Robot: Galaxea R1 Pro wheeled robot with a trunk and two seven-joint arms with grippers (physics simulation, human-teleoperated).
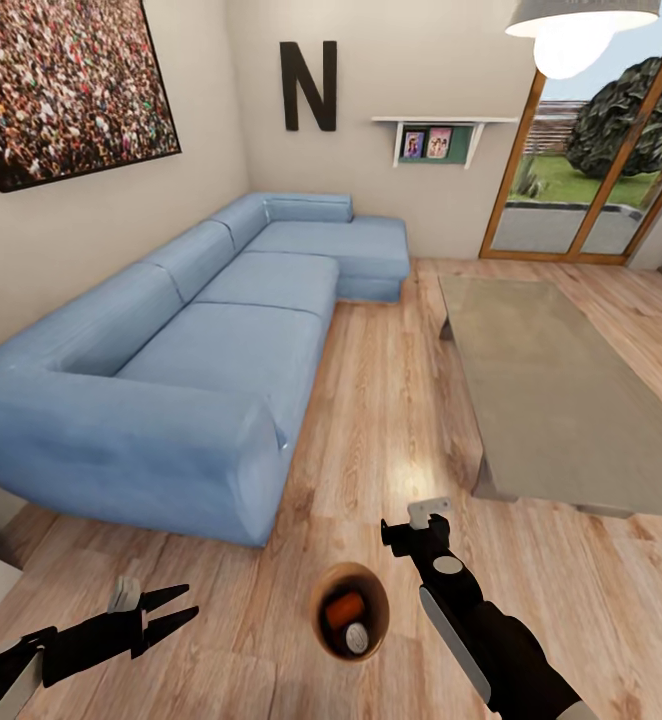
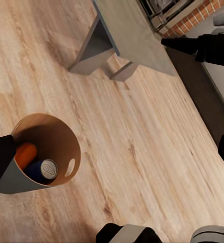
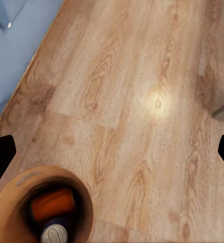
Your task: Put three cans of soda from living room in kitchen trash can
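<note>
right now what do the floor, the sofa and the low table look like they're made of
Floor: light wood planks, grain and knots visible, slight sheen from a lamp glare. Sofa: blue fabric-like upholstery, matte and softly mottled. Low table: smooth grey slab, faintly glossy; possibly stone or lacquer, hard to tell.

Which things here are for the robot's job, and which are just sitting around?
For the job:
- bin on the floor
- orange can lying inside it
- a second can with a silver top, also inside
- left hand, open
- right hand

Just around:
- sofa
- low table
- picture
- letter N
</note>
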